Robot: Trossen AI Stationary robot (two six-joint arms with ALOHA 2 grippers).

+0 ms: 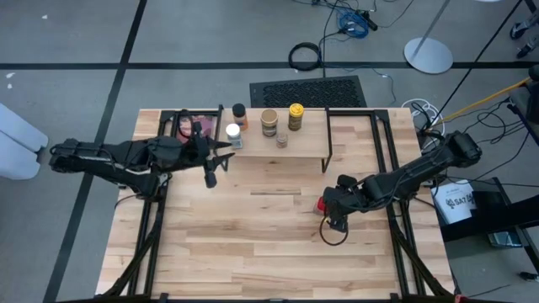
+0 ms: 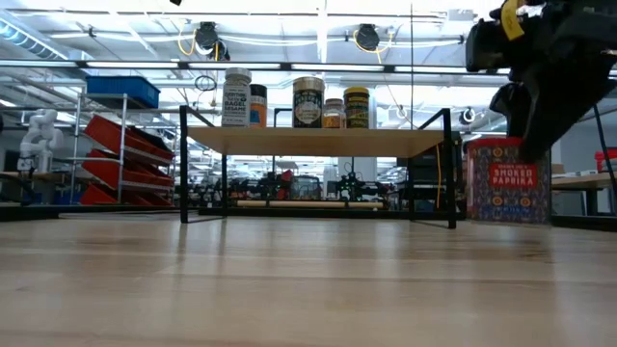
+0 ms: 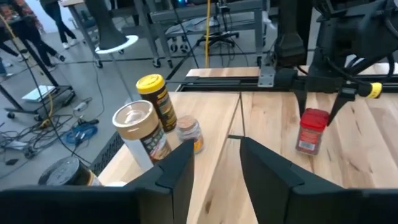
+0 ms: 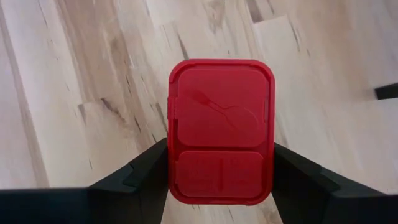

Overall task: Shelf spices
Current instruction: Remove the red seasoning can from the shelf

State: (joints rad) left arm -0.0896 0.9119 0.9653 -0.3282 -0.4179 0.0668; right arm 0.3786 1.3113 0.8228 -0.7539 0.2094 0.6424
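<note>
The right claw [image 4: 221,171] straddles the red box [image 4: 221,130] from above — fingers beside its long sides, whether gripping unclear — right of the worktop's centre; left claw [image 1: 221,151], part-open and empty, at the shelf [image 1: 307,139].

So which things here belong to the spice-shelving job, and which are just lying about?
Job:
- shelf
- five spice jars on it: white-lidded, dark-lidded, tan jar, small jar, yellow-lidded
- red paprika tin, right pincer closed around it
- left pincer, open

Lying about:
- framed reddish picture
- black floor mat
</note>
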